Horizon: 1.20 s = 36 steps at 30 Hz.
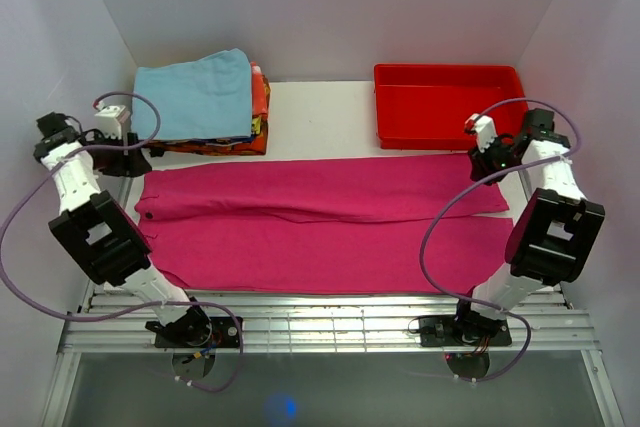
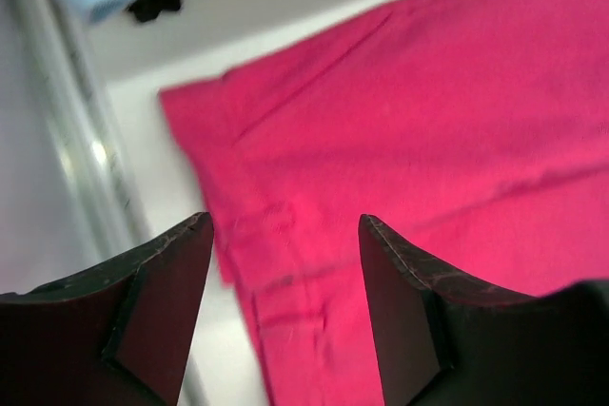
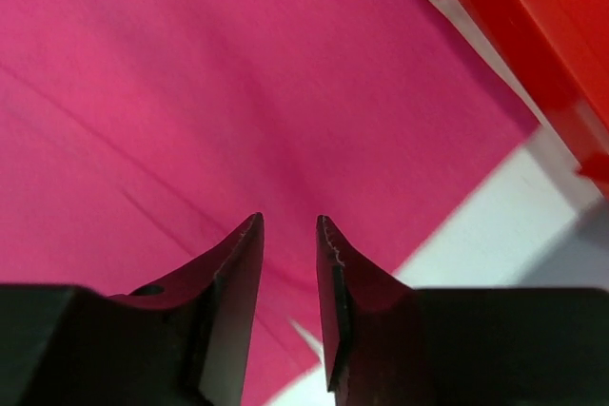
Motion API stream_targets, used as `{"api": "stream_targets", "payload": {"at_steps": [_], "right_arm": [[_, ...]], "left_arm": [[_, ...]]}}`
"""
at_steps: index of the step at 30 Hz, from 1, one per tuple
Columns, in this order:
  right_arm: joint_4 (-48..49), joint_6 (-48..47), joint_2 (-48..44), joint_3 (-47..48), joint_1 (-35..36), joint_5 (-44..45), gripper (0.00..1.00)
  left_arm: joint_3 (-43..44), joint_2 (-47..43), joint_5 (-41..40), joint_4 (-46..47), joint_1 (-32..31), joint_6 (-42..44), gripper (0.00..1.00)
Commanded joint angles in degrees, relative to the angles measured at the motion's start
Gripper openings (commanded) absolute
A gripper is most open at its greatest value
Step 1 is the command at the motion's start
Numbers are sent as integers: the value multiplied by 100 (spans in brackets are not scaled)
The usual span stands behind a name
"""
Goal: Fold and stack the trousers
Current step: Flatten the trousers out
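Overhead, trousers (image 1: 320,217) lie spread on a white table (image 1: 320,117) between pale walls (image 1: 330,7).

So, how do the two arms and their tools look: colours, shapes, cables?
Both the left arm and the right arm have white links with blocky black joint housings. A thin purple cable loops along each. The left tool and right tool have two dark, wedge-shaped fingers tapering to points.

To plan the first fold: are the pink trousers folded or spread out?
Spread out. The trousers lie flat at full length across the table, both legs side by side.
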Motion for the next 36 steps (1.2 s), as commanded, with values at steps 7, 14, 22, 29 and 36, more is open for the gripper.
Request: {"api": "stream_targets", "payload": {"at_steps": [7,14,22,29,36], "right_arm": [[2402,1233,896,-955,786,797,27],[3246,1049,1450,-1254,778,1687,24],[3563,1813,1126,-1008,892,1372,32],[2870,1640,387,-841,892,755,34],[2377,1551,1203,-700,936,921,33]], "left_arm": [[-201,1544,-615,1626,-1283,-1571,65],[-262,2293,-887,2231,-1872,-2080,54],[-595,1865,-1318,4006,-1995,-3092,60],[-1072,756,-871,4046,-1996,-2794,61],[-1062,1072,-765,3332,-1996,-2469,59]]}}
